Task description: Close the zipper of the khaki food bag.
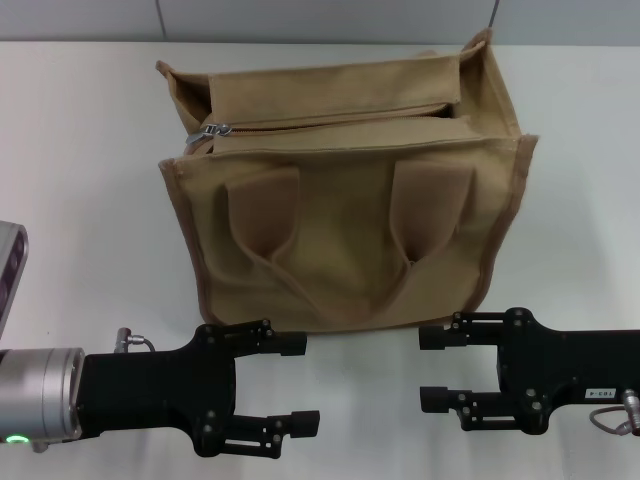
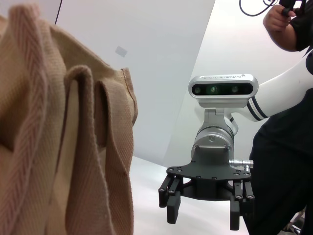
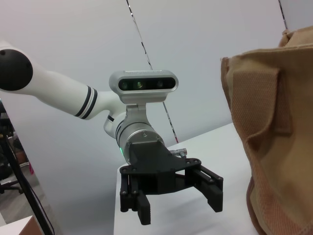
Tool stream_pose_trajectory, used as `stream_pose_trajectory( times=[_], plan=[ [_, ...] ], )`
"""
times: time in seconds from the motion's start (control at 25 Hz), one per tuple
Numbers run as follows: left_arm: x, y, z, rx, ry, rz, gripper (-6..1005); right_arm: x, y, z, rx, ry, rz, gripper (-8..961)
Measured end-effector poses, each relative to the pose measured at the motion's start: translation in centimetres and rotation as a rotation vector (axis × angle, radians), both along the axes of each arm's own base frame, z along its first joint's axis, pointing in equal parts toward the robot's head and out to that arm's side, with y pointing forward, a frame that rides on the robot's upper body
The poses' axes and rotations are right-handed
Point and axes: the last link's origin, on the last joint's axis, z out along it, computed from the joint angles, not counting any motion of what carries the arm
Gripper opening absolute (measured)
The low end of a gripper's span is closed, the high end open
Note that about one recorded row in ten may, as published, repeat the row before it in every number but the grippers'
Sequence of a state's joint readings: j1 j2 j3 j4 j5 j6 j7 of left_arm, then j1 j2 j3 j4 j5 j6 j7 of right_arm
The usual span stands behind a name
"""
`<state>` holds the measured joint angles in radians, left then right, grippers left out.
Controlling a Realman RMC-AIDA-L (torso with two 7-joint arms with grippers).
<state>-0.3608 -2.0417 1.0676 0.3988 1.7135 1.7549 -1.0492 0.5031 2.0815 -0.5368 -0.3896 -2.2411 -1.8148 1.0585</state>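
The bag [image 1: 345,190] stands upright on the white table [image 1: 80,150], its handles [image 1: 262,218] hanging flat against the side facing me. The zipper [image 1: 330,118] runs along the top of the bag, and its silver slider [image 1: 213,131] sits at the bag's left end, the track beyond it looking parted toward the right end, so I judge nothing of the closing is done yet: the whole run of the slider across the top is left. My left gripper [image 1: 300,385] hovers in front of the bag, low, off its left front corner, jaws spread wide and holding nothing. My right gripper [image 1: 428,368] hangs in front of the bag too, off its right front corner, jaws less wide apart, also empty. Neither touches the bag. Behind the bag there is a pale wall. A person in dark clothes [image 2: 286,161] stands behind my right arm, well away from the bag.
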Motion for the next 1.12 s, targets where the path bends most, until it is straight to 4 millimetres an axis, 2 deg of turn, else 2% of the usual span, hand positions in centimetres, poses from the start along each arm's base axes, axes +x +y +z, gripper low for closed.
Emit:
stream_pose_trajectory(
  times=[0.8,0.96,1.08,1.12],
  plan=[
    [0.1,-0.2,0.1,-0.006,-0.014,-0.008,844,0.0,0.0,0.0,-0.002,0.000,0.001,662],
    [1.2,-0.3,1.6,0.022,-0.126,-0.046,844,0.0,0.0,0.0,-0.002,0.000,0.001,662],
    [2.1,0.2,3.2,0.123,-0.238,-0.065,844,0.0,0.0,0.0,-0.002,0.000,0.001,662],
    [2.3,0.9,4.3,0.221,-0.299,-0.053,844,0.0,0.0,0.0,-0.002,0.000,0.001,662]
  ],
)
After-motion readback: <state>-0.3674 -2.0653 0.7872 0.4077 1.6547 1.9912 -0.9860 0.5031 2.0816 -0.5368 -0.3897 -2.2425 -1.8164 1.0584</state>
